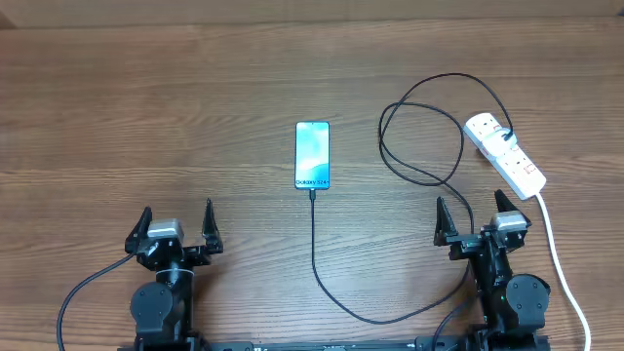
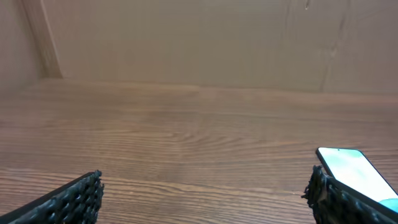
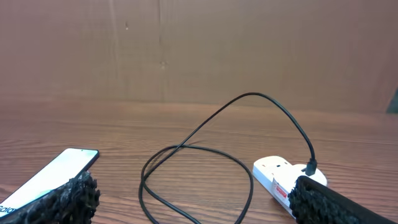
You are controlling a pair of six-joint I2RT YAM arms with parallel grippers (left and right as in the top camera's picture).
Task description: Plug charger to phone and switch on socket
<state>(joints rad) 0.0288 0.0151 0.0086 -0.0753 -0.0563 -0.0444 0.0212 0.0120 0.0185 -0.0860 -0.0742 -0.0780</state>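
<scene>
Grippers are sitting nearest, at the front edge of the table [image 1: 195, 97]. The left gripper [image 1: 177, 210] is holding its jaws spread wide with nothing between them. The right gripper [image 1: 470, 200] is doing the same. Their ribbed black fingers [image 2: 68, 202] are showing at the bottom corners of each wrist view.

Bare wood is lying ahead of the left gripper, leaving it open room forward and to its left. The right gripper is having less room. A thin black charger cable [image 1: 315, 244] is sweeping along the front edge, then passing up between its spread fingers. A thick white cord [image 1: 556, 253] is trailing down just to its right.

Midway out, the phone [image 1: 313, 154] is lying flat between the two arms, screen up and glowing pale blue. It is a slim rectangle with its short end facing the robot. The cable's tip is meeting that near end.

Farther right, the cable is curling into a loose loop [image 3: 186, 149] on the wood, then arching over to the white power strip [image 1: 507, 156]. The strip is resting at an angle near the right side, red marks showing on it, with the cable's far end standing on it.

Beyond everything, a plain brown wall [image 2: 186, 43] is closing off the table's far edge.
</scene>
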